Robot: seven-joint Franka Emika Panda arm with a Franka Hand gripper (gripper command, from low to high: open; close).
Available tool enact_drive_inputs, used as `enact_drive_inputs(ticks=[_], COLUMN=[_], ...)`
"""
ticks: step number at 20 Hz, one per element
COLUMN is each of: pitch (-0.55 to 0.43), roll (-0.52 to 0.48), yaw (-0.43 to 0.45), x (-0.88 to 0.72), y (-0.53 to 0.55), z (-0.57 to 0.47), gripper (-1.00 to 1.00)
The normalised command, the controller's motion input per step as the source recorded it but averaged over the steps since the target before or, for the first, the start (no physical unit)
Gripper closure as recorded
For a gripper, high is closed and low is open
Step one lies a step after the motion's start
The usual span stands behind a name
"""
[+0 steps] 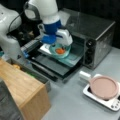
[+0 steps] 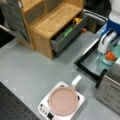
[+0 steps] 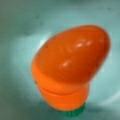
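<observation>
Carrot [image 3: 71, 67] is seen lying in a teal bowl [image 1: 60, 53] on the oven [image 1: 100, 42] tray. Gripper [image 1: 59, 47] is held just above it; its fingers are apart.

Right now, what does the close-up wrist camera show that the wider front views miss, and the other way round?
Only the wrist view shows the glossy orange toy carrot's small green tip. Only the front views show the white-and-blue gripper, hanging over the bowl, plus the silver toaster oven, the wooden drawer cabinet and the pink pan on a white hotplate. All views show the carrot lying in the pale teal bowl.
</observation>
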Motion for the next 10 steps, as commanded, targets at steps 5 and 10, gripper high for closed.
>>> enact_drive_inputs(ticks=[5,10], pitch=[-0.096,-0.124], roll=[0.102,0.096], yaw=[-0.159,-0.066], x=[-0.22,-0.09], y=[0.09,0.10], z=[-0.06,0.08], gripper=[-1.00,-1.00])
